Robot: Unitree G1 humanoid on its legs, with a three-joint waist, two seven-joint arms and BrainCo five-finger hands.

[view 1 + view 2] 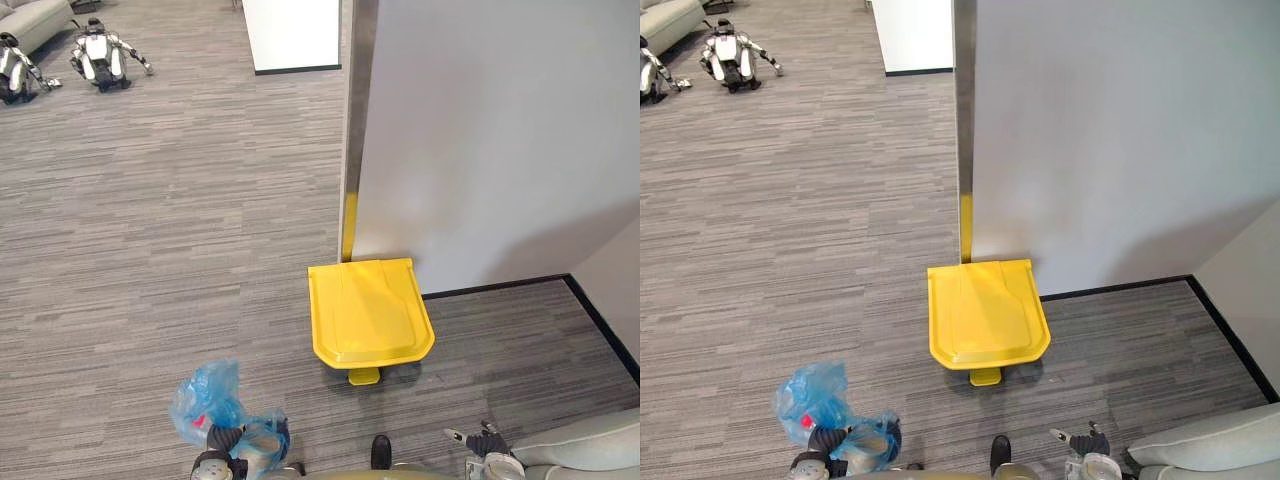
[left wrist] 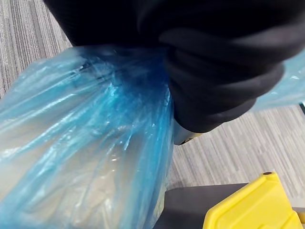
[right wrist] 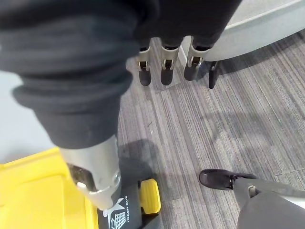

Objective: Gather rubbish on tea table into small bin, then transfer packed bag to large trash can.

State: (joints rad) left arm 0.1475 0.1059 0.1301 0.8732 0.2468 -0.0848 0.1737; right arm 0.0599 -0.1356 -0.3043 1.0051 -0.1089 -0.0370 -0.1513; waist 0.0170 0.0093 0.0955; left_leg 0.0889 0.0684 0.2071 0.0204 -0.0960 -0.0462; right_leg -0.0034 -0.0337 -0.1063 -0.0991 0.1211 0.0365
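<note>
The left hand is gripping the gathered neck of the blue bag, its fingers curling round the plastic. The bag is showing at the near left of the floor, well apart from the large trash can. The trash can is standing against the foot of the grey wall, with its yellow lid lying shut and its yellow pedal sticking out towards the robot. The right hand is hovering at the near right beside a pale cushion, its fingers hanging straight and holding nothing. 2 other robots are sitting at the floor's far left corner.
</note>
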